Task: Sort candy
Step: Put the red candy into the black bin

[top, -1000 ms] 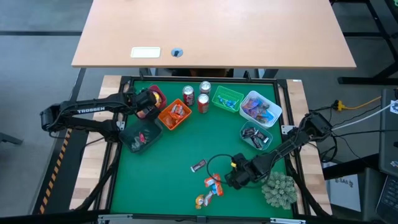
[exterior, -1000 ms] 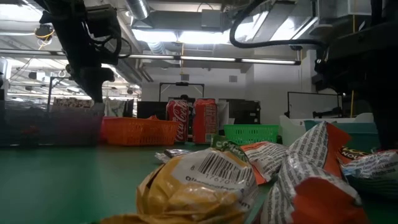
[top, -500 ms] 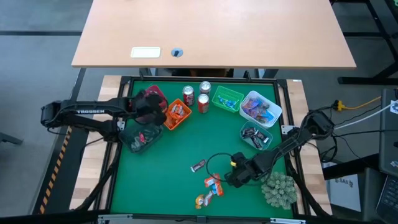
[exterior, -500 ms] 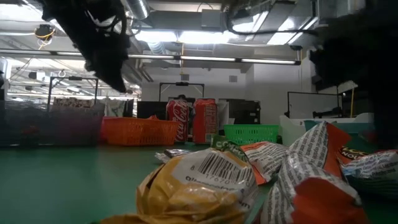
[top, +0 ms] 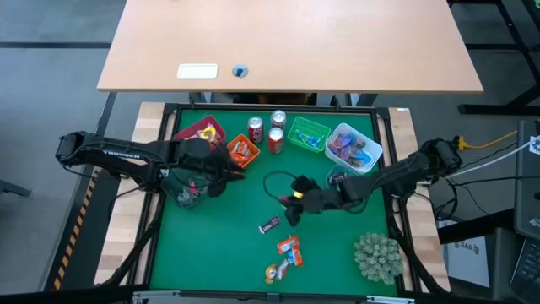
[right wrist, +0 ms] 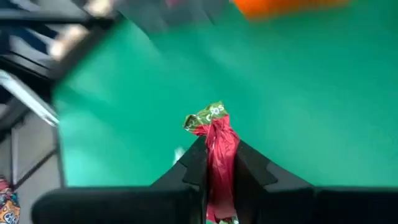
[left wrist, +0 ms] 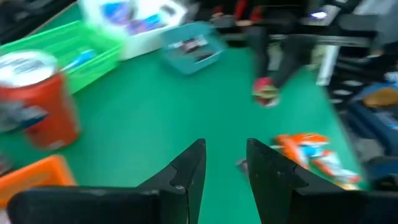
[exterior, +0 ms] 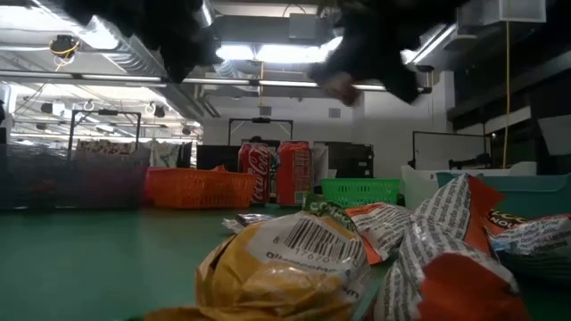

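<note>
You are working on a green mat [top: 245, 253] framed by a dark rim, with a pale wooden tabletop [top: 287, 42] beyond it at twelve o'clock. Along the mat's far edge sit a red tray [top: 201, 132], an orange basket [top: 240, 153], three soda cans [top: 264, 133], a green basket [top: 307, 134], a white tub [top: 353, 147] of blue and purple sweets, and a dark grey bin [top: 191, 187] at nine o'clock. A spiky grey-green plant ball [top: 377, 255] stands at five o'clock.

Your right gripper [top: 297, 192] hangs above the mat's centre, its jaws pinching a red and green wrapped candy [right wrist: 212, 140]; the right wrist view shows that wrapper standing up between the fingers [right wrist: 194, 163]. Your left gripper [top: 221, 176] is over the mat at ten o'clock, just beside the orange basket; the left wrist view shows its fingers [left wrist: 189, 167] spread with nothing between them.

Loose candy lies at six o'clock: a dark wrapper [top: 269, 225], an orange and blue one [top: 289, 249], and a yellow one [top: 274, 273] nearest the front edge.

The low view alone gives you the room: ceiling lights, shelving and dark frames behind the table. It puts the yellow barcoded wrapper [exterior: 285, 259] and orange and white wrappers [exterior: 446, 259] large in front, with the cans [exterior: 277, 172] and baskets behind.
</note>
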Robot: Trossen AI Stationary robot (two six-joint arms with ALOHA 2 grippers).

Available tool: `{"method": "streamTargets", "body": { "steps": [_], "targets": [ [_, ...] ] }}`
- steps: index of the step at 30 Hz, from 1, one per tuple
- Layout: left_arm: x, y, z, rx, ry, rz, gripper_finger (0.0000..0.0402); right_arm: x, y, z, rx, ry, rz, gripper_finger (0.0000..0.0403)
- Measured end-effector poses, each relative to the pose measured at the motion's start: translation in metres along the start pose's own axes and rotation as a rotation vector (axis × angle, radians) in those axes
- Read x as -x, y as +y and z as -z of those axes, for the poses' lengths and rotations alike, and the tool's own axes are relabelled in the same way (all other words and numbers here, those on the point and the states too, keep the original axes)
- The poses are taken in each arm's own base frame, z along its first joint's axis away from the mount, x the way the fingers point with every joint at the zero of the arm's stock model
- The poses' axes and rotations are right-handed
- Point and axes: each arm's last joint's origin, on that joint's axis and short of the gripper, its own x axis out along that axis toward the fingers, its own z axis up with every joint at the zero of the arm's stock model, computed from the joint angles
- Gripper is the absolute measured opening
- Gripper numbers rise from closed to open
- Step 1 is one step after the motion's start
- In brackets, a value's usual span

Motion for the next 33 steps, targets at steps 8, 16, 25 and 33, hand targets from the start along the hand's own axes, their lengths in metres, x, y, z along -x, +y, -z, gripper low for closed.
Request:
{"method": "streamTargets", "body": {
  "steps": [8,16,25,33],
  "targets": [
    [-0.001,-0.023,0.002,0.001,-0.024,0.096,0.0133,-0.002,0.005,-0.055,0.150,-0.320,-0.223,0.0048],
    [-0.015,-0.035,-0.003,0.014,-0.126,0.105,0.0186,0.002,0.004,-0.076,0.223,-0.455,-0.296,0.0048],
    [-0.038,-0.037,-0.010,0.029,-0.285,0.086,0.0189,0.004,0.007,-0.077,0.271,-0.490,-0.305,0.0049],
    [-0.043,-0.039,-0.014,0.034,-0.343,0.111,0.0189,0.004,0.007,-0.078,0.290,-0.504,-0.306,0.0049]
  ]
}}
